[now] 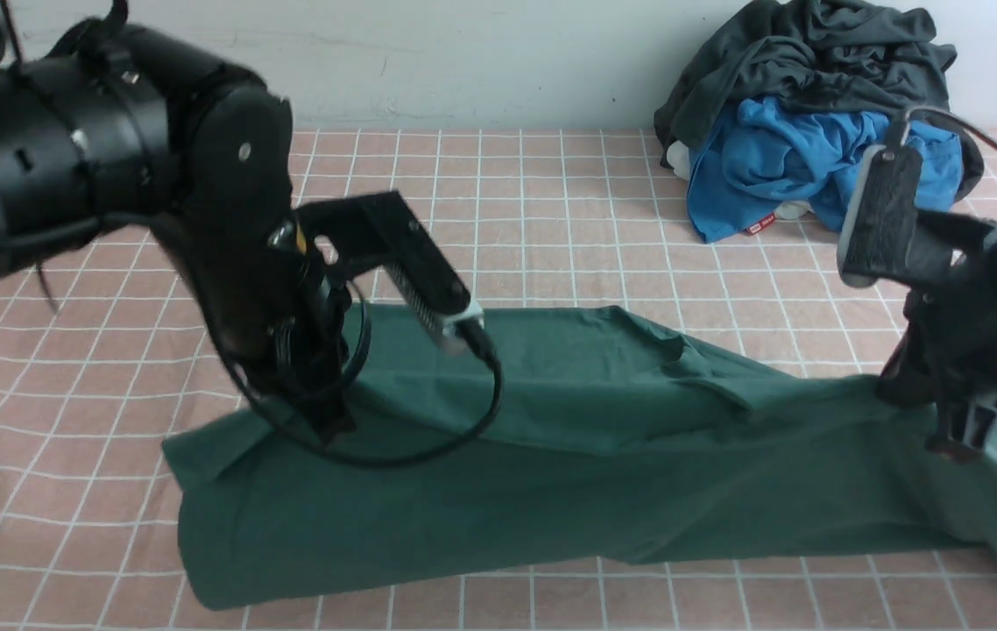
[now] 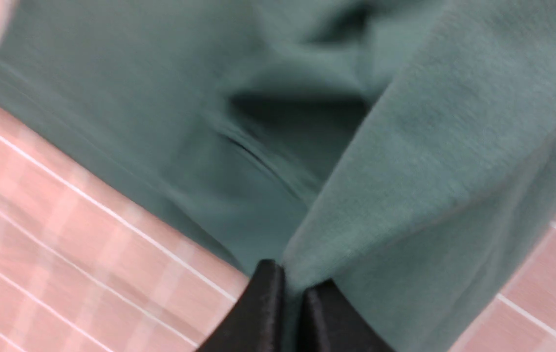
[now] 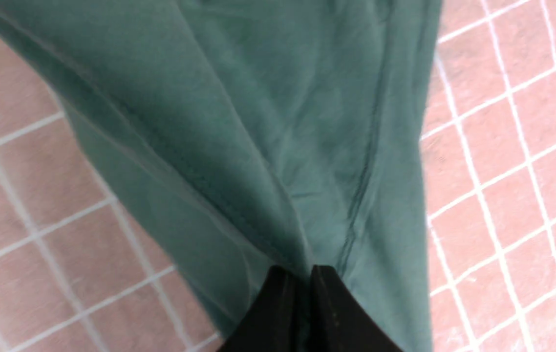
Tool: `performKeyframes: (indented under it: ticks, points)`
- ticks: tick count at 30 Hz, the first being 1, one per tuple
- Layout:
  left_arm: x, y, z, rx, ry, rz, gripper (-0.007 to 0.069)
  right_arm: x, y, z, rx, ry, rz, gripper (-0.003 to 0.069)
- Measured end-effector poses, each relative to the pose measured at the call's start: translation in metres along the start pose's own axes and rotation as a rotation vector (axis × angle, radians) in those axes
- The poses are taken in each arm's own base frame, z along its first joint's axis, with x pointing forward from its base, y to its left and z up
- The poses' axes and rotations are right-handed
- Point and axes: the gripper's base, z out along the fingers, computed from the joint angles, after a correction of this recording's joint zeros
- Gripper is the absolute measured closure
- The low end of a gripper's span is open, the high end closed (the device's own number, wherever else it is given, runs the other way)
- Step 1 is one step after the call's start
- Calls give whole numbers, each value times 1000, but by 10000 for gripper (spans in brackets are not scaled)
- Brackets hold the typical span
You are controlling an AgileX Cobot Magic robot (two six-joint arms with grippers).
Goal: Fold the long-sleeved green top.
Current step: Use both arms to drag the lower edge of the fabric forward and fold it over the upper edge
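Green top: the green top (image 1: 551, 438) is hanging in a long band over the near part of the table, stretching from the left of the front view to its right edge, with soft creases running through its middle.
Left gripper: the left gripper (image 1: 328, 425) is holding up the far edge of the top near its left end. In the left wrist view its fingers (image 2: 263, 313) are pressing together with almost no gap and are pinching a fold of green cloth (image 2: 405, 171) that is pulling up into them.
Right gripper: the right gripper (image 1: 958, 443) is holding up the top toward its right end. In the right wrist view its two black tips (image 3: 302, 278) are closing tight on a gathered ridge of the cloth (image 3: 283, 122), which is fanning out from the pinch.
Cloth at the grips: the fabric is lifted well off the table at each gripper, while the near left corner is lying flat.
Tablecloth: a pink tablecloth (image 1: 551, 219) with thin white grid lines is covering the surface under everything.
Other clothes: a blue garment (image 1: 779, 166) with a small red tag (image 1: 760, 226) is lying bunched at the far right, well apart from the top, with a dark grey garment (image 1: 814, 53) heaping over it against the wall (image 1: 463, 53).
Cable: a black cable (image 1: 428, 447) is looping from the left arm over the top.
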Motion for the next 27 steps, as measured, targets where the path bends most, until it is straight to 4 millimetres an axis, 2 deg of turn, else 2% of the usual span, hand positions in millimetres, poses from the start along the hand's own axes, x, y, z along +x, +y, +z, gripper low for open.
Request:
performKeyframes:
  ticks: [1, 2, 4, 6, 11, 12, 13, 14, 17, 19, 21, 24, 25, 26, 27]
  points:
    - [-1, 2, 1, -2, -2, 0, 607, 0, -2, 1, -1, 0, 4, 646]
    - [-13, 18, 6, -18, -13, -1, 607, -3, -13, 12, -18, 9, 16, 646]
    - [-19, 28, 10, -26, -19, -6, 607, -5, -20, 19, -24, 11, 22, 646]
    - [-32, 48, 24, -48, -22, -3, 607, -10, -35, 38, -38, 25, 29, 646]
    - [-47, 82, 57, -97, -38, -19, 607, -23, -57, 69, -19, 15, 39, 646]
    - [-47, 84, 59, -100, -39, -23, 607, -24, -59, 69, -11, 8, 41, 646]
    - [-49, 93, 71, -118, -56, -34, 606, -28, -66, 79, 11, -6, 53, 646]
    - [-49, 94, 72, -120, -58, -35, 606, -29, -66, 82, 10, -6, 58, 645]
    - [-48, 110, 97, -144, -75, -56, 584, -36, -79, 100, 52, -30, 110, 628]
    - [-47, 113, 103, -147, -75, -62, 568, -37, -82, 105, 63, -31, 125, 617]
    - [-43, 117, 115, -139, -65, -76, 515, -37, -87, 116, 88, -21, 172, 571]
    - [-40, 120, 121, -131, -61, -90, 451, -35, -89, 120, 100, -12, 232, 515]
    - [-38, 121, 124, -128, -63, -101, 386, -34, -91, 120, 117, -5, 275, 464]
    - [-38, 122, 124, -127, -63, -102, 379, -34, -92, 120, 120, -4, 289, 454]
    - [-37, 123, 123, -129, -67, -123, 319, -34, -95, 116, 136, -1, 339, 419]
